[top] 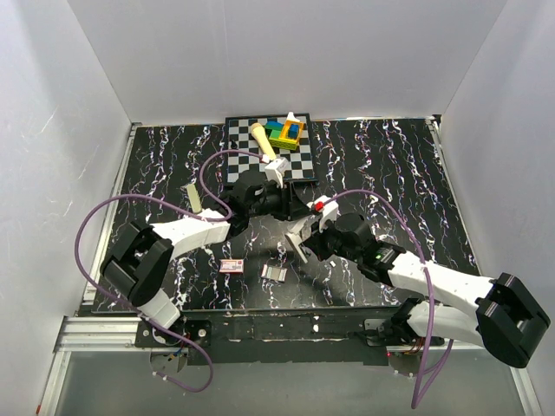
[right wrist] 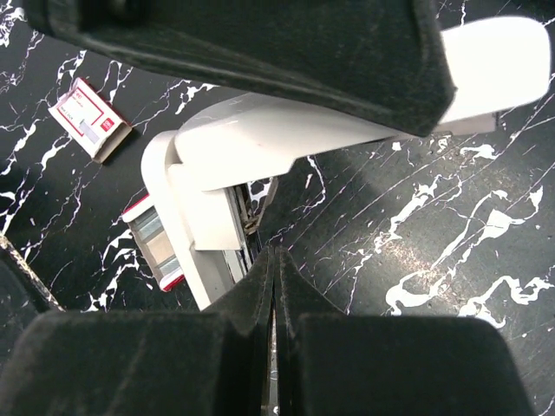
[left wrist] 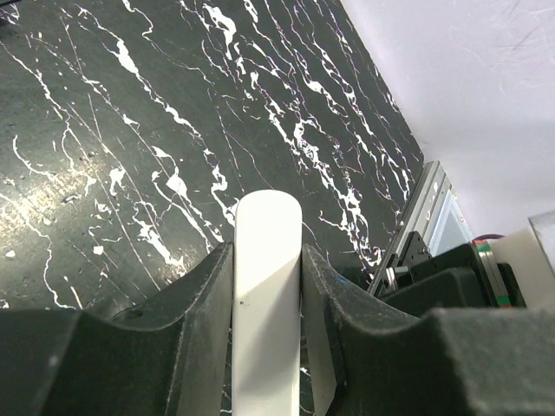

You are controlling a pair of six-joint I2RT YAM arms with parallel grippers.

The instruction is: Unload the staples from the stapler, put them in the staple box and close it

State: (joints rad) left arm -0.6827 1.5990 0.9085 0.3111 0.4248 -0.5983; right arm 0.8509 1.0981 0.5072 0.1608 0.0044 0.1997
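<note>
On the left, the left gripper (left wrist: 267, 253) is closed partway on the white arm of the stapler (right wrist: 260, 130). Its two fingers clamp the flat sides so the tool is held up over the table (top: 390, 173) — a steadying grip, I judge, that leaves the open side free for the other arm.

Below it on the table lies a small red-and-white box (top: 231, 265). Just to the right of the box are the staples (top: 274, 273), silvery rows in a small open red-edged box, apart from the stapler and from both grippers.

Further right, the stapler hangs swung open, with its metal magazine (right wrist: 247, 204) exposed between the white top and the white base. Whether any staples remain in that channel is hard to tell from the wrist view.

The right gripper (right wrist: 274, 269) is pinched fully shut with nothing between its fingers, and its tips point at the open magazine — closed, probably, to make a narrow point for pushing or raking out whatever is left.
</note>
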